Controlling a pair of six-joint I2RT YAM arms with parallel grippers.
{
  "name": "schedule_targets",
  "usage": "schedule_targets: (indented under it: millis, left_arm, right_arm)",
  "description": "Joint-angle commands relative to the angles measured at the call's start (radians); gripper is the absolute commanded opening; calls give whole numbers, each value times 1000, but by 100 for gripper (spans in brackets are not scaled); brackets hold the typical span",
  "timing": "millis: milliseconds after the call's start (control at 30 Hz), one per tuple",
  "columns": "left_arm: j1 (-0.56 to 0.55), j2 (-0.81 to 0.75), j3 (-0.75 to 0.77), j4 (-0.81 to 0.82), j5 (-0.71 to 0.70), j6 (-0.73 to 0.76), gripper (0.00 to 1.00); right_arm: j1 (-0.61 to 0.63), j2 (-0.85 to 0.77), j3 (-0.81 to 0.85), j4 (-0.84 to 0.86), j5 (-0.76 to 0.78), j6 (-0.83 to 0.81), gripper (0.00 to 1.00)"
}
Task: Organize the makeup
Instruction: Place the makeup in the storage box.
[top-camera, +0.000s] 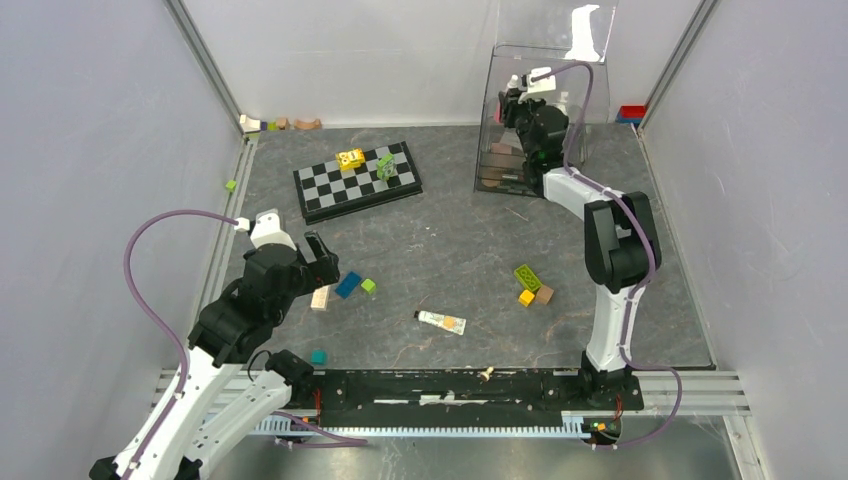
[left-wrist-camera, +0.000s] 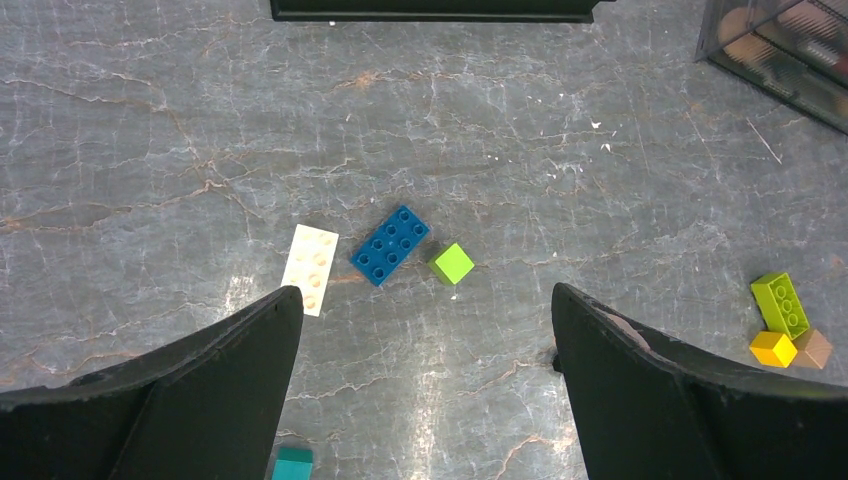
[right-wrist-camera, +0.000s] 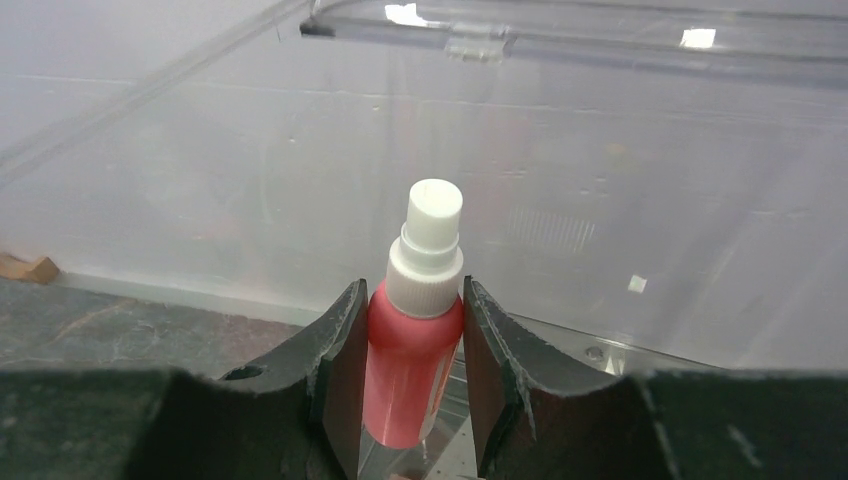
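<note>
A pink bottle (right-wrist-camera: 412, 365) with a white cap stands upright between the fingers of my right gripper (right-wrist-camera: 412, 300), which is shut on it. That gripper (top-camera: 520, 100) is at the back right, at the clear organizer box (top-camera: 497, 70), and the box's clear wall fills the right wrist view. Brown and pink makeup pieces (top-camera: 497, 165) lie in the box's bottom. A cream tube (top-camera: 441, 321) lies on the table near the front middle. My left gripper (top-camera: 318, 255) hovers open over the table's left side, with nothing between its fingers (left-wrist-camera: 250, 340).
A black-and-white chessboard (top-camera: 357, 181) with toy blocks on it lies at the back middle. Under the left gripper lie a blue block (left-wrist-camera: 390, 245), a lime cube (left-wrist-camera: 452, 264) and a cream block (left-wrist-camera: 311, 268). More blocks (top-camera: 530, 283) sit right of centre.
</note>
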Motion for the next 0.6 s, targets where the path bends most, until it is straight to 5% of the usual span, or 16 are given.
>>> schedule_targets:
  millis: [0,367,567]
  left_arm:
    - [6,5,1,31,-16,39,100]
    - [8,18,2,29,-20,38,100]
    - [13,23,2,30,-19,39,100]
  right_arm:
    - [-4,53,50,157,-32,-36,0]
    - [-11,150,78,224,-38,-82,2]
    - [-10,163,81,212,-29,-111,14]
